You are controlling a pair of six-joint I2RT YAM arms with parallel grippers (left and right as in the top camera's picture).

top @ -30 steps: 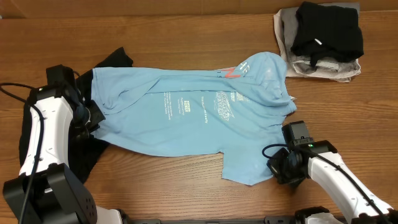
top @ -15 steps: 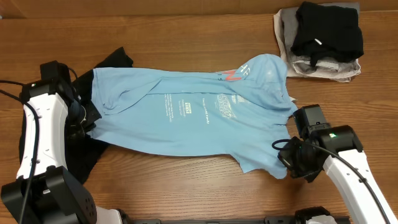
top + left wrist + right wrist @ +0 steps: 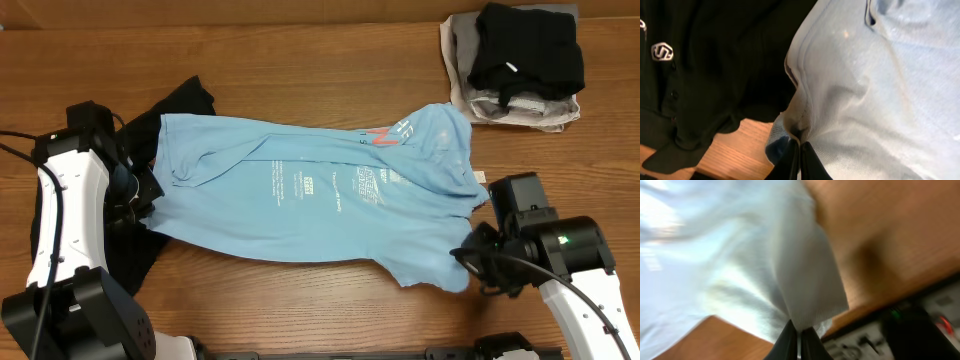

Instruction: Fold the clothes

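A light blue T-shirt (image 3: 300,200) with white and red lettering lies spread across the table's middle. It also shows in the left wrist view (image 3: 880,90) and the right wrist view (image 3: 740,255). A black top (image 3: 185,100) with a small white logo (image 3: 661,51) lies under its left end. My left gripper (image 3: 140,195) (image 3: 800,152) is shut on the shirt's left edge. My right gripper (image 3: 470,262) (image 3: 799,335) is shut on the shirt's lower right corner, lifted off the table.
A stack of folded clothes (image 3: 515,65), grey and white with a black piece on top, sits at the back right. Bare wooden table (image 3: 300,300) runs along the front.
My right gripper has moved right and slightly toward the back with the shirt's corner, pulling the shirt up and to the right. My left gripper barely moved.
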